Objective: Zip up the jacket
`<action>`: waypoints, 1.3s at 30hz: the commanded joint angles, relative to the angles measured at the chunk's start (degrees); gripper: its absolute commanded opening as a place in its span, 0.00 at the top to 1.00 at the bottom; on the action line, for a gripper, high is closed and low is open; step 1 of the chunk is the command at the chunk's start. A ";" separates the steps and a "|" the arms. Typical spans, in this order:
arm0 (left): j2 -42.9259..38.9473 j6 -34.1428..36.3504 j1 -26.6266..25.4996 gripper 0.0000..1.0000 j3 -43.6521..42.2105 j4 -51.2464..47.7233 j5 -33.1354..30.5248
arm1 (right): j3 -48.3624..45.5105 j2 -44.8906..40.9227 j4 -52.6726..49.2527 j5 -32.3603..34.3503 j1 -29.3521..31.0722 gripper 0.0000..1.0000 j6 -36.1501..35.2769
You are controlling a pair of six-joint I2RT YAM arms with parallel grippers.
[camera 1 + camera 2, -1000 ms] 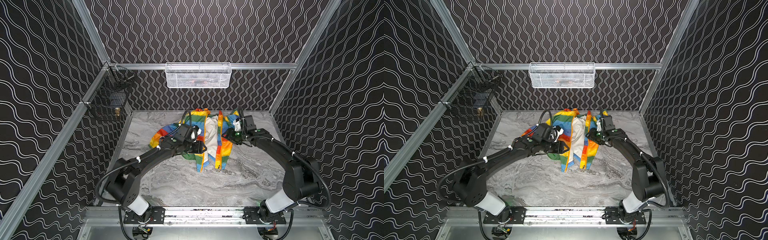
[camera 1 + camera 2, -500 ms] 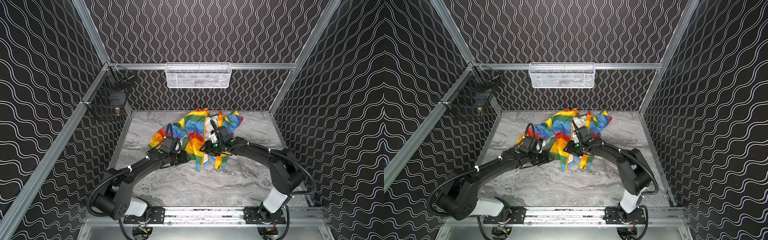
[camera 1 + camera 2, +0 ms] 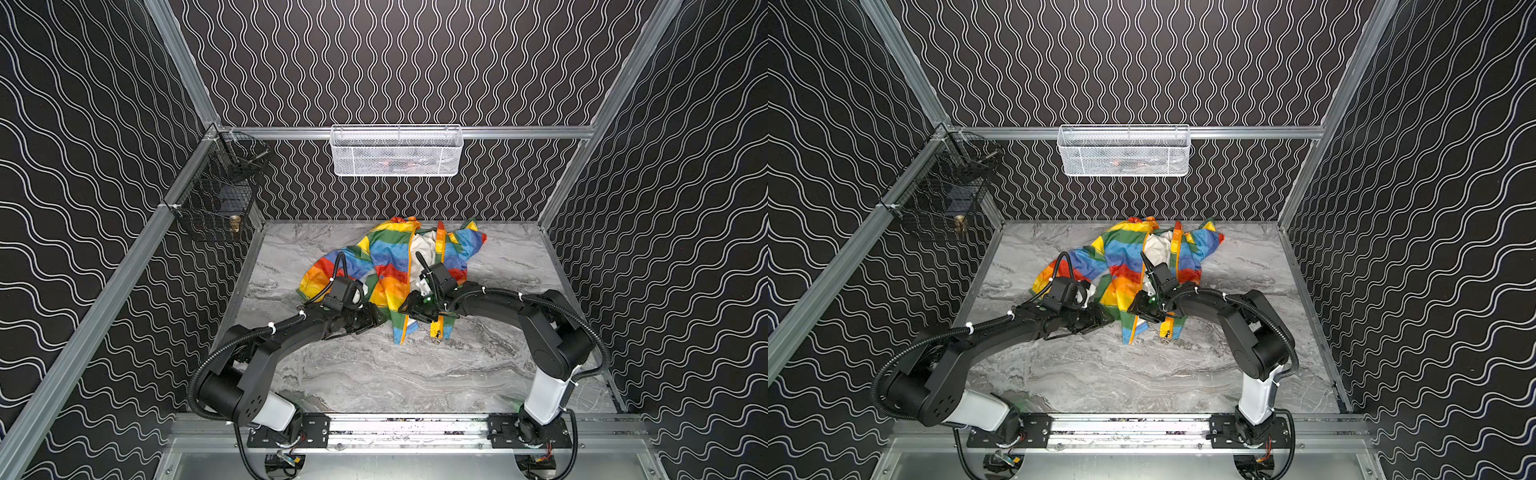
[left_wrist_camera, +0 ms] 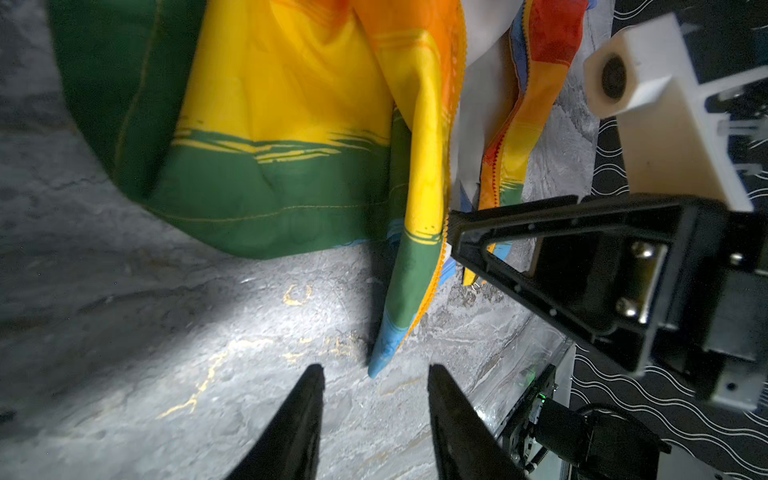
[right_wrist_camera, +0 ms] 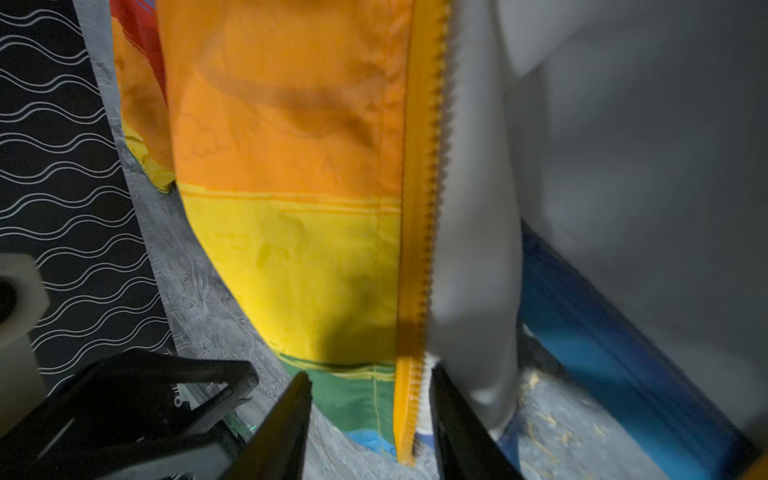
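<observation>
Between the fingers of the right claw (image 5: 370, 374): the zipper (image 5: 419, 208) edge of the jacket (image 5: 291, 166).

Seen from the right wrist, the right claw is part-open and straddles the orange zipper strip near the hem. A clear gap shows on one side, so nothing is clamped, and white lining (image 5: 623, 166) lies just beside the strip. Seen from the left wrist, the left claw (image 4: 375, 370) is also part-open and empty, with bare table (image 4: 166, 374) between its fingers. The blue tip of the same front edge lies just past them. In both top views the left claw (image 3: 380, 318) and right claw (image 3: 405, 305) face each other, low at the jacket's lower front. The jacket (image 3: 390, 257) (image 3: 1125, 253) lies rumpled and unzipped at the back middle of the table, collar toward the back wall, hem toward the arm bases, one sleeve spread left.
</observation>
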 commanded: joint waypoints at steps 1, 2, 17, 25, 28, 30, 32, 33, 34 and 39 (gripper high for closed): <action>0.95 -0.99 0.03 0.57 -0.33 2.95 1.73 | -1.08 -0.04 3.64 -1.29 0.07 0.49 1.88; 1.31 -0.97 0.10 0.58 -0.44 3.24 1.92 | -1.54 0.03 4.48 -1.91 0.09 0.49 2.37; 6.72 -2.33 0.09 0.68 -1.89 8.40 4.55 | -7.27 -0.10 15.11 -8.20 0.60 0.48 8.59; 7.71 -2.53 0.05 0.71 -1.95 9.29 5.00 | -9.17 -2.77 16.85 -8.85 0.81 0.54 9.39; 7.85 -2.37 0.02 0.71 -1.81 9.10 4.88 | -9.85 -3.19 17.67 -9.28 1.15 0.58 9.64; 7.99 -2.33 0.08 0.71 -1.66 9.27 4.98 | -9.89 -3.09 17.92 -9.46 1.54 0.59 9.59; 8.12 -2.41 0.07 0.71 -1.71 9.53 5.09 | -9.54 -2.68 17.76 -9.72 1.86 0.61 9.35; 8.19 -2.43 0.06 0.71 -1.71 9.53 5.09 | -9.42 -2.40 17.58 -9.69 2.15 0.62 9.22; 8.21 -2.46 0.05 0.71 -1.68 9.49 5.06 | -9.25 -2.26 17.53 -9.73 2.37 0.63 9.06; 8.17 -2.26 0.07 0.71 -1.59 9.18 5.01 | -9.55 -2.27 16.82 -9.20 3.64 0.63 8.60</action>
